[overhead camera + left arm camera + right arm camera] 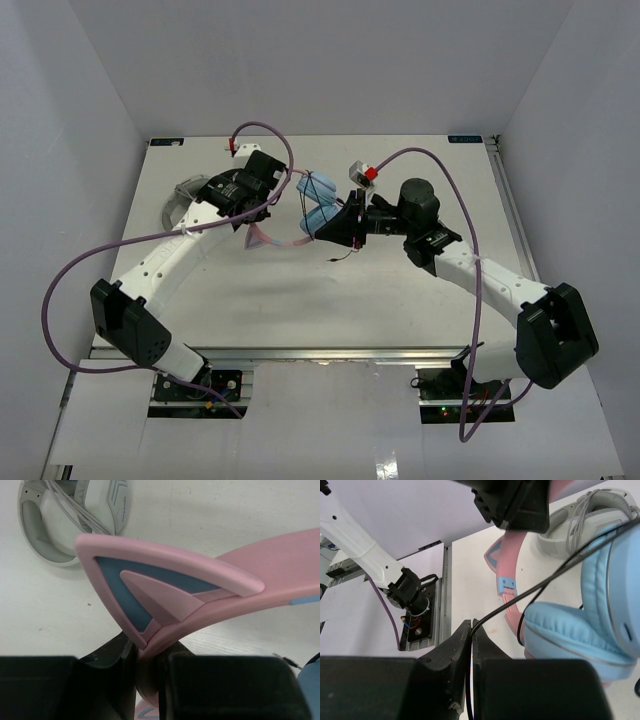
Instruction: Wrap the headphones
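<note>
The headphones have light-blue earcups (318,203) and a pink headband (268,238) with a pointed cat ear (150,580). My left gripper (262,210) is shut on the pink headband (145,665) just below the cat ear. My right gripper (330,232) is shut on the thin black cable (530,592), which runs up from between its fingertips (471,627) and loops round the blue earcups (580,625). The cable's plug end (345,255) hangs loose in the air below the right gripper.
A grey-white headset (185,200) lies at the left rear of the white table, also in the left wrist view (70,515) and the right wrist view (580,525). The table's front rail (300,352) runs along the near edge.
</note>
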`<state>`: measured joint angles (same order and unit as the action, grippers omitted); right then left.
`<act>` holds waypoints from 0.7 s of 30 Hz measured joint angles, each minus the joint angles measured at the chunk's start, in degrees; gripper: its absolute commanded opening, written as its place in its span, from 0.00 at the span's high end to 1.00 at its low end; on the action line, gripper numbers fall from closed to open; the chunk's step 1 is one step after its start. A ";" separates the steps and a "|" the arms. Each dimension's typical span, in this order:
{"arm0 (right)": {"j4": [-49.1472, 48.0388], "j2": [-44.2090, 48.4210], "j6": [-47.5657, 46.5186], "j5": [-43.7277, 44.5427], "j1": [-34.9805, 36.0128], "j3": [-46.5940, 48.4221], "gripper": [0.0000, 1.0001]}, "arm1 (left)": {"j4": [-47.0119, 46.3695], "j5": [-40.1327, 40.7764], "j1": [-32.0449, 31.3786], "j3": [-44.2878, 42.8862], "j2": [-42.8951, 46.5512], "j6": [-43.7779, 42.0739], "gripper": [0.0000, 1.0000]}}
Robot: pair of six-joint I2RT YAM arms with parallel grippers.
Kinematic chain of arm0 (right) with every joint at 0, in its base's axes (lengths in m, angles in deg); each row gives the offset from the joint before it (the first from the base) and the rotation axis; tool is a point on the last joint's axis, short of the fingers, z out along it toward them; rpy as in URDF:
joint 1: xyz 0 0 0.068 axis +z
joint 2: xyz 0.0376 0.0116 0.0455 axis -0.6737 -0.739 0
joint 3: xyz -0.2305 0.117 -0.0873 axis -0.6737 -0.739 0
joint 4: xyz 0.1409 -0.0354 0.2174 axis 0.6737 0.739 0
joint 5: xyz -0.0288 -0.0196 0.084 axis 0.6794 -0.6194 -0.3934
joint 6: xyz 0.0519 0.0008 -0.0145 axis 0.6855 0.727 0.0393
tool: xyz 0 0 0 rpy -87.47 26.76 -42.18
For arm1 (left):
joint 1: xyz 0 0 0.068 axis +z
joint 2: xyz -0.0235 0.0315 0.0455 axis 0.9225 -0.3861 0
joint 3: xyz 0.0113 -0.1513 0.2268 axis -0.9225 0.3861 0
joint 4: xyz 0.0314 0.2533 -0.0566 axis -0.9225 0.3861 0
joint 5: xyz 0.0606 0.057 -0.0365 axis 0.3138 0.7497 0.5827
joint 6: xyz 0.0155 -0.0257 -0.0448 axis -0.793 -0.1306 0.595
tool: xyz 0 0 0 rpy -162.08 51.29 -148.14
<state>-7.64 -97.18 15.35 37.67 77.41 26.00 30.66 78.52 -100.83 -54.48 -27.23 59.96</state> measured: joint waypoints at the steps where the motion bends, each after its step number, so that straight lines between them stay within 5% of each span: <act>1: 0.05 0.32 -0.14 0.99 0.36 -0.46 0.91 | -0.17 -0.57 0.38 0.04 0.69 0.06 1.00; 21: -3.25 3.08 -2.34 14.61 5.31 -10.84 0.91 | -0.17 -7.43 1.23 0.24 3.13 5.33 1.00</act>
<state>-10.89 -94.10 13.02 52.29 82.71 15.16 30.49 71.09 -99.60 -54.24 -24.10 65.29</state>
